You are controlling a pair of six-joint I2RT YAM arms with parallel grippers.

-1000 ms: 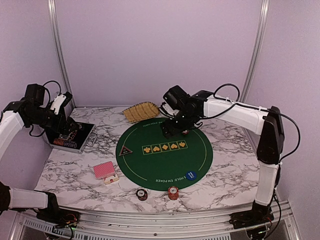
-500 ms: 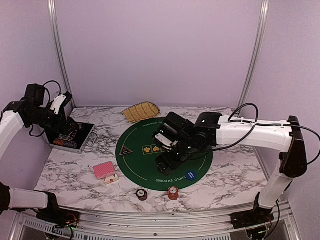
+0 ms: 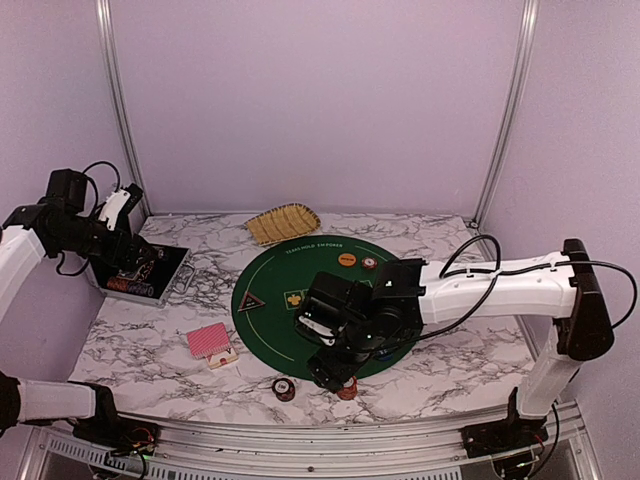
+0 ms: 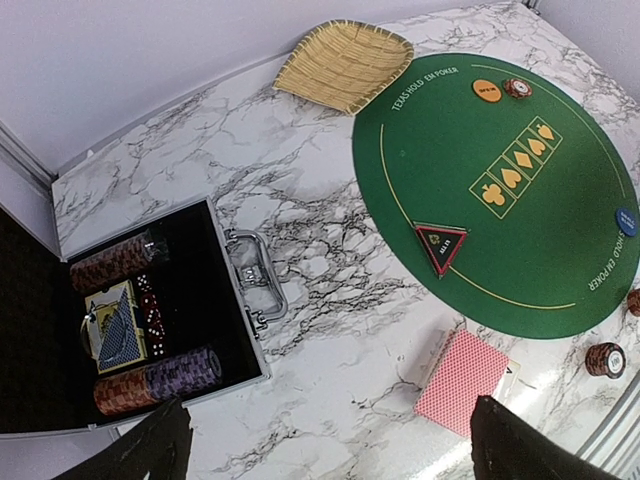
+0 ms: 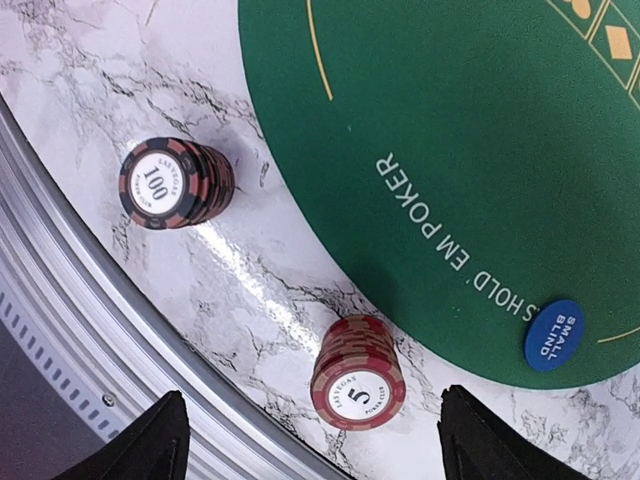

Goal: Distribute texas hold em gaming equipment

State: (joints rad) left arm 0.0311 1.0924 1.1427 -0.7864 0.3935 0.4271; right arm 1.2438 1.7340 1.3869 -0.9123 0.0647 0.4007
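red chip stack (image 5: 358, 385): marked 5, upright on the marble just off the mat's near rim, below the gap between the right gripper's fingers, touching neither
dark chip stack (image 5: 170, 183): marked 100, on the marble to its left, apart from it
blue button (image 5: 552, 335): flat on the felt, just inside the near rim
right gripper (image 5: 308, 400): jaws wide, nothing held, low over the table's near edge
orange button (image 3: 347, 258): far side of the felt, a single chip (image 3: 369, 263) just beside it
black triangular button (image 4: 440, 245): left part of the felt
red-backed cards (image 4: 462, 380): on the marble, near the mat's left rim
green mat (image 3: 270, 318): round, flat, mid-table
marble table (image 3: 430, 240): broad white stretches right of the mat and between mat and case
metal rail (image 5: 60, 300): runs along the near edge, close to both stacks
left gripper (image 4: 330, 420): jaws wide, holding nothing, high over the left side
black case (image 4: 150, 330): open, at the left edge
basket (image 3: 283, 222): at the far edge, below the lilac back wall (image 3: 320, 100)
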